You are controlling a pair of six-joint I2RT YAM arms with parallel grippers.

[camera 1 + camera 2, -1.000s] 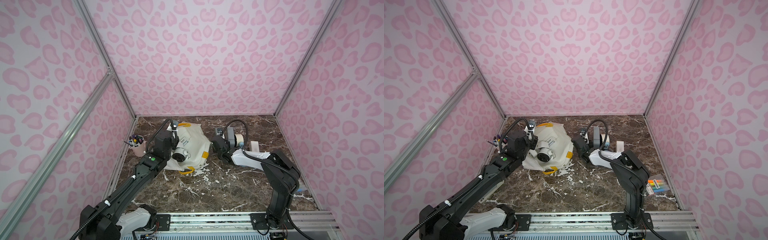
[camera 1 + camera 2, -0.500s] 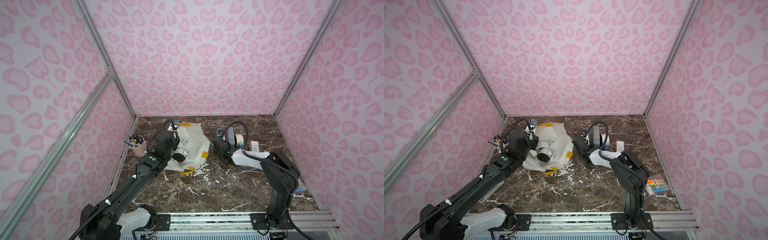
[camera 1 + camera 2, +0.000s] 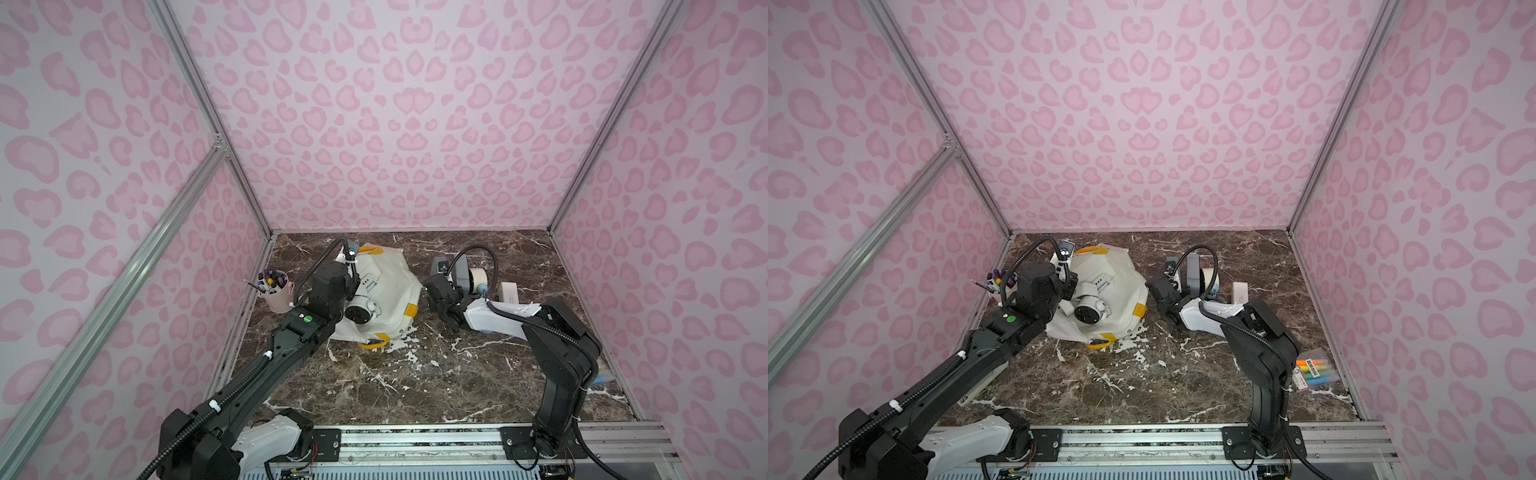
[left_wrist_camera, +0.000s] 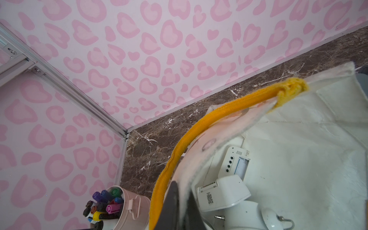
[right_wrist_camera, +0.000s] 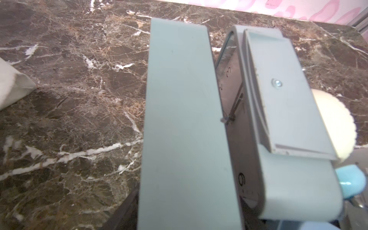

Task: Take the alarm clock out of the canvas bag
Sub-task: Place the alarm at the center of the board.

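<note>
The off-white canvas bag (image 3: 395, 286) lies at the back left of the marble table, its yellow handle (image 4: 199, 131) lifted. My left gripper (image 4: 182, 191) is shut on the bag's upper rim and holds the mouth open. Inside the mouth lie a white security camera with a round dark face (image 3: 360, 312) and a flat white digital clock (image 4: 235, 163). A grey-green alarm clock (image 3: 459, 270) stands on the table outside the bag. My right gripper (image 3: 449, 282) reaches round it; the clock's body (image 5: 185, 119) hides the jaws, so contact is unclear.
A pink pen bucket (image 3: 276, 293) full of markers stands against the left wall, close to my left arm. To the right of the grey-green clock are a cream round object (image 3: 478, 276) and a white box (image 3: 509, 292). A pack of coloured markers (image 3: 1314, 370) lies by the right wall.
</note>
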